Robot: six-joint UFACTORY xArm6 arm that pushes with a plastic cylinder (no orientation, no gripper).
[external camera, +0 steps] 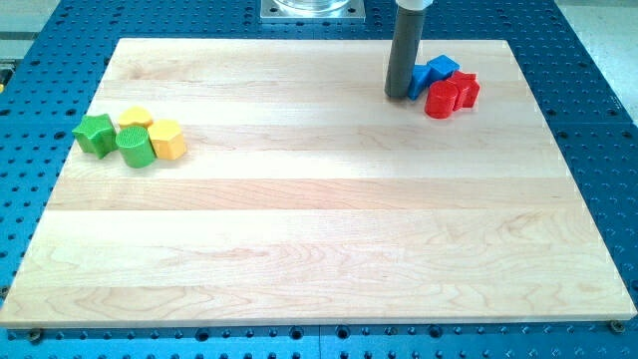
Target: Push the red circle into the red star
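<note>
The red circle (440,101) sits near the view's top right on the wooden board, touching the red star (465,88) just to its right. Two blue blocks lie behind them: one (442,68) above the red star, another (419,81) to the left of the red circle. My tip (398,96) stands upright just left of the blue block and left of the red circle, close to or touching the blue block.
At the view's left lies a cluster: a green star (96,134), a green circle (135,147), a yellow block (136,118) and a yellow hexagon (166,139). The wooden board (319,249) rests on a blue perforated table.
</note>
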